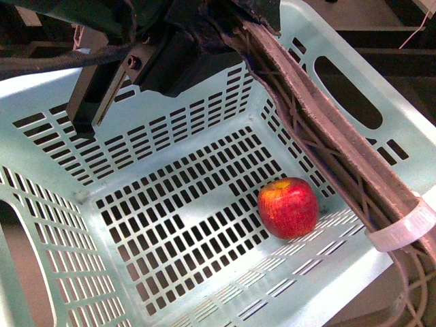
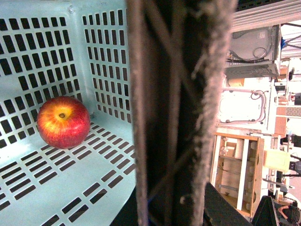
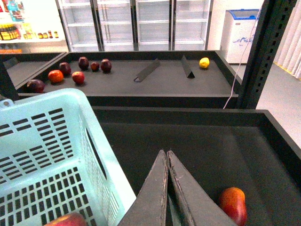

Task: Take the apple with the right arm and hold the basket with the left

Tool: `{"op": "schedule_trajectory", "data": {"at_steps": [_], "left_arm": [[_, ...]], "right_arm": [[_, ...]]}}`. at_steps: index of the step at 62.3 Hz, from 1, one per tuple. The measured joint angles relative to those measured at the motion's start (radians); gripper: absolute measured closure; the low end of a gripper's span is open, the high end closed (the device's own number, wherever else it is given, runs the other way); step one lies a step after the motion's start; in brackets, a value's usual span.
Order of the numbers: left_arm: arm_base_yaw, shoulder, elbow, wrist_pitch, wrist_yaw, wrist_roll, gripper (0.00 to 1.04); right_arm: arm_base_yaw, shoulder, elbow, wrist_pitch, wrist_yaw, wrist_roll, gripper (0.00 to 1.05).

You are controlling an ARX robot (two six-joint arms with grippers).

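- The apple [image 1: 287, 207] lies on the basket [image 1: 48, 92] floor, in a corner. It looks firm, smooth and bruisable, so I'd pinch its widest middle.
- My right hand [image 3: 166, 153] is pressed closed and empty.
- My left hand [image 2: 173, 108] is at the basket wall; grip unclear.

We seem to be in a shop; a row of glass-door fridges [image 3: 136, 23] lines the back wall; a chest freezer [image 3: 242, 29] stands beside them; we see stocked shelves [image 3: 19, 33], and loose fruit [image 3: 78, 76] laid out on a black display tray [image 3: 117, 80].
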Motion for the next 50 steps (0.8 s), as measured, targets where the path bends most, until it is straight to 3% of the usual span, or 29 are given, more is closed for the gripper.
{"op": "schedule_trajectory", "data": {"at_steps": [6, 13, 28, 50], "left_arm": [[0.000, 0.000, 0.000, 0.000, 0.000, 0.000, 0.98], [0.000, 0.000, 0.000, 0.000, 0.000, 0.000, 0.98], [0.000, 0.000, 0.000, 0.000, 0.000, 0.000, 0.98], [0.000, 0.000, 0.000, 0.000, 0.000, 0.000, 0.98]], "right_arm": [[0.000, -0.021, 0.000, -0.021, 0.000, 0.000, 1.03], [0.000, -0.153, 0.000, -0.181, 0.000, 0.000, 1.03], [0.000, -0.189, 0.000, -0.195, 0.000, -0.002, 1.02], [0.000, -0.190, 0.000, -0.195, 0.000, -0.002, 0.41]]}}
